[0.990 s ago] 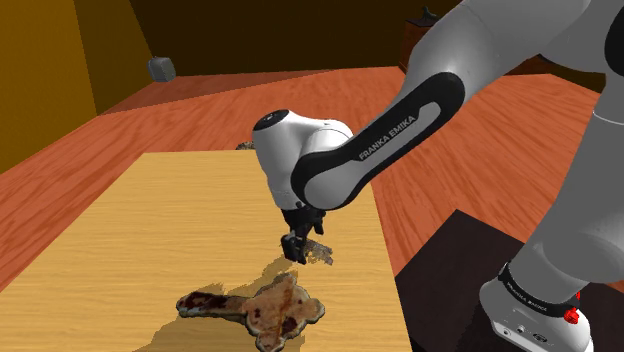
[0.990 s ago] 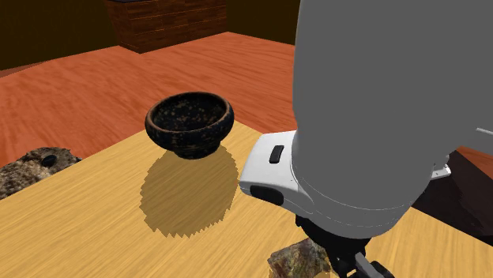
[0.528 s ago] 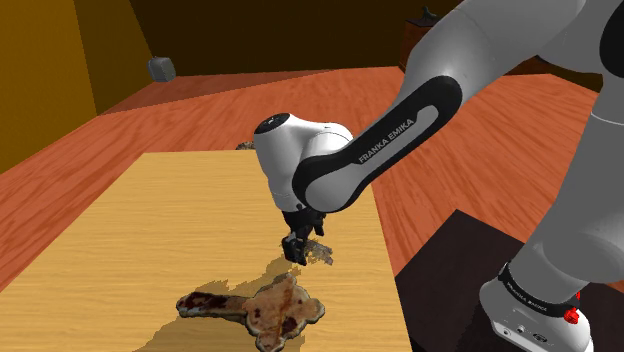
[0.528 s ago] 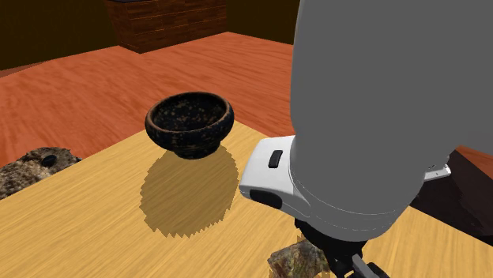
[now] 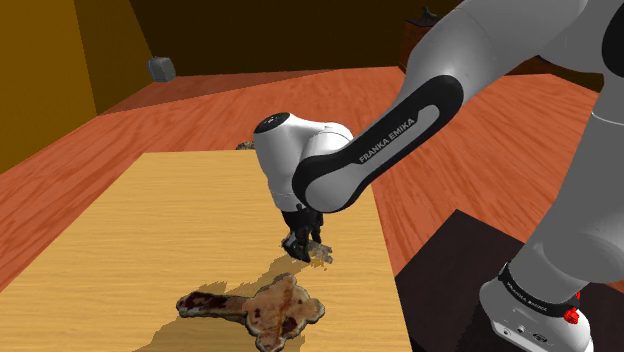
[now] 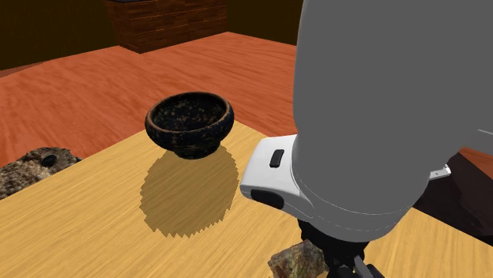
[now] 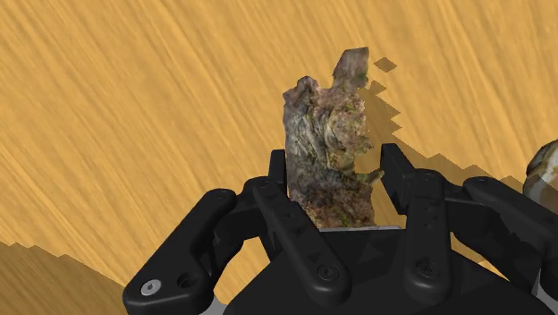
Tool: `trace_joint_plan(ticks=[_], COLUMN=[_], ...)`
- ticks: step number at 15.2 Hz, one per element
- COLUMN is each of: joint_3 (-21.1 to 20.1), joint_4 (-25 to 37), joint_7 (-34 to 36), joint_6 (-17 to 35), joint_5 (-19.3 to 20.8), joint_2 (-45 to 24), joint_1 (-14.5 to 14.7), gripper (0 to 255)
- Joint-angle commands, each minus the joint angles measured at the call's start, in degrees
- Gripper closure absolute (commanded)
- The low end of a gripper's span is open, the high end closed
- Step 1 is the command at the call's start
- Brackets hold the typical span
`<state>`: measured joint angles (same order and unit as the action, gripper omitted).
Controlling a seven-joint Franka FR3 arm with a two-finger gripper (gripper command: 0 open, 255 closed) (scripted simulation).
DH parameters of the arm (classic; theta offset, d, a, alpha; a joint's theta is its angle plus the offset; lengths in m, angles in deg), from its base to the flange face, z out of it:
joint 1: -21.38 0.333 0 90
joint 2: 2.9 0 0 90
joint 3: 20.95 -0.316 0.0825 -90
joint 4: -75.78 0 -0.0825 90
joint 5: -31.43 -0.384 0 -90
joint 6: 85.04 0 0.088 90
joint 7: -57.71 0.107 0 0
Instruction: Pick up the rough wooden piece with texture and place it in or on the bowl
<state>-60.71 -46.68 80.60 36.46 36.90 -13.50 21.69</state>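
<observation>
Since a second ago the black gripper (image 5: 303,240) has drawn its fingers in and shifted slightly toward the shoulder view's right, and it stands low over the wooden table (image 5: 180,220). In the wrist view the gripper (image 7: 335,166) has its two fingers narrowed but not yet clasping the rough wooden piece (image 7: 329,143), one on each side of its lower part with a gap still open at the right finger, while its jagged, bark-like top sticks out beyond the fingertips. That piece (image 5: 318,252) lies on the tabletop near the edge at the shoulder view's right, just beyond a flat, mottled brown object (image 5: 265,308). In the second exterior view the dark speckled bowl (image 6: 190,136) sits near the table's far edge, well apart from the wooden piece (image 6: 296,261), which shows beneath the white arm (image 6: 379,118).
</observation>
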Motion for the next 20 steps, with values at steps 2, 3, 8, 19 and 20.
trace_joint_plan(ticks=[2, 3, 8, 19, 20], joint_3=[0.1, 0.1, -0.4, -0.7, -0.7], joint_4=[-0.1, 0.0, 1.4, 5.7, 6.2], joint_7=[0.1, 0.0, -1.3, -3.6, -3.8], joint_6=[0.0, -0.1, -3.5, -11.4, -12.2], joint_5=[0.1, 0.2, -1.9, -5.3, -5.5], joint_2=[-0.1, -0.2, 2.4, 7.2, 7.6], joint_1=[0.0, 0.0, -0.6, -1.4, -1.4], gripper=[255, 255, 255, 255, 255])
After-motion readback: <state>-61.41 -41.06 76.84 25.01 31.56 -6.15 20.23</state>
